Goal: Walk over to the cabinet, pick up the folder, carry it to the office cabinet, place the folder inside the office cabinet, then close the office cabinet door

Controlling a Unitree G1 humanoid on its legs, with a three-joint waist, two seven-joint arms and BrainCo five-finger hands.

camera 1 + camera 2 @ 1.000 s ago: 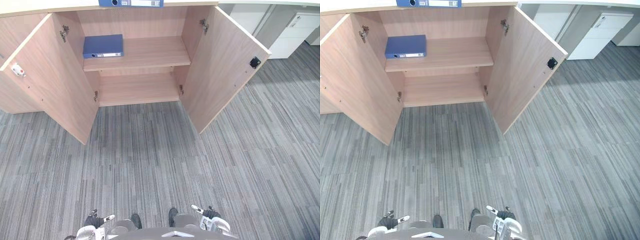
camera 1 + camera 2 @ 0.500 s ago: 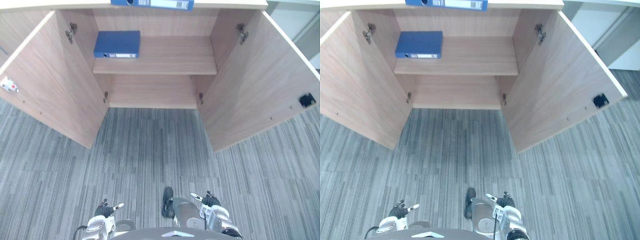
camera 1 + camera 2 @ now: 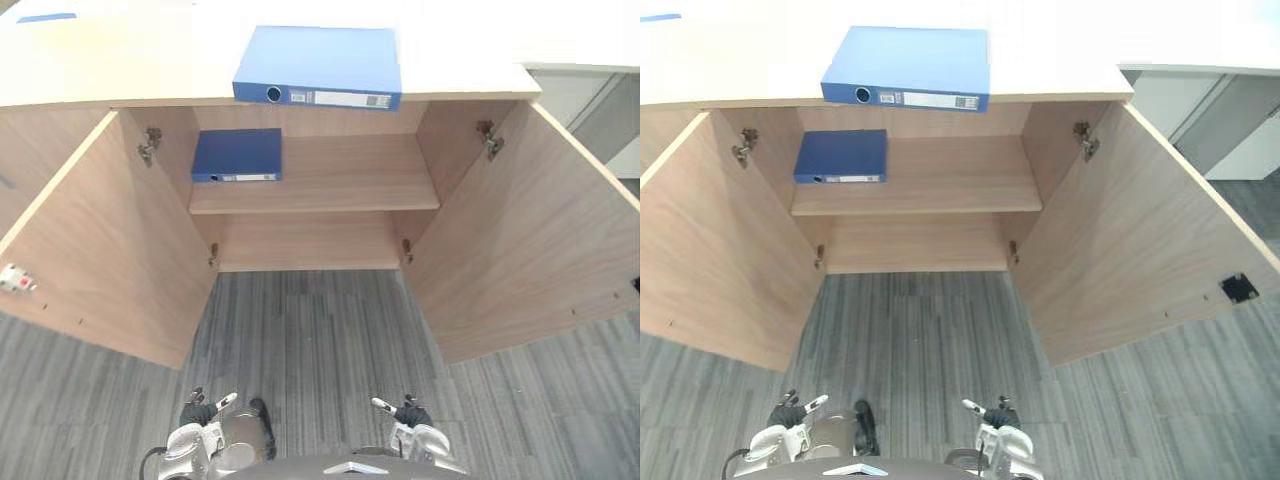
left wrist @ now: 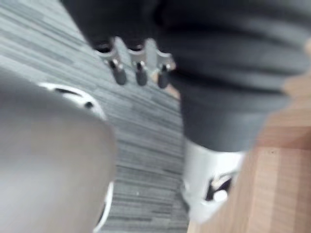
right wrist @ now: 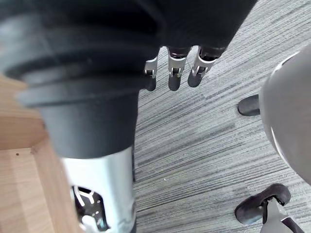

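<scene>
Now, folder (image 3: 237, 154) on upper shelf (image 3: 340, 180) of open cabinet (image 3: 110, 250); left hand (image 3: 198, 412), right hand (image 3: 407, 412) slack-fingered, empty.

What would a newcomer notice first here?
A blue folder lies on top of the cabinet, spine at the front edge. The left door and right door stand wide open, a second folder on the shelf's left end. The left hand and right hand hang low, empty.
</scene>
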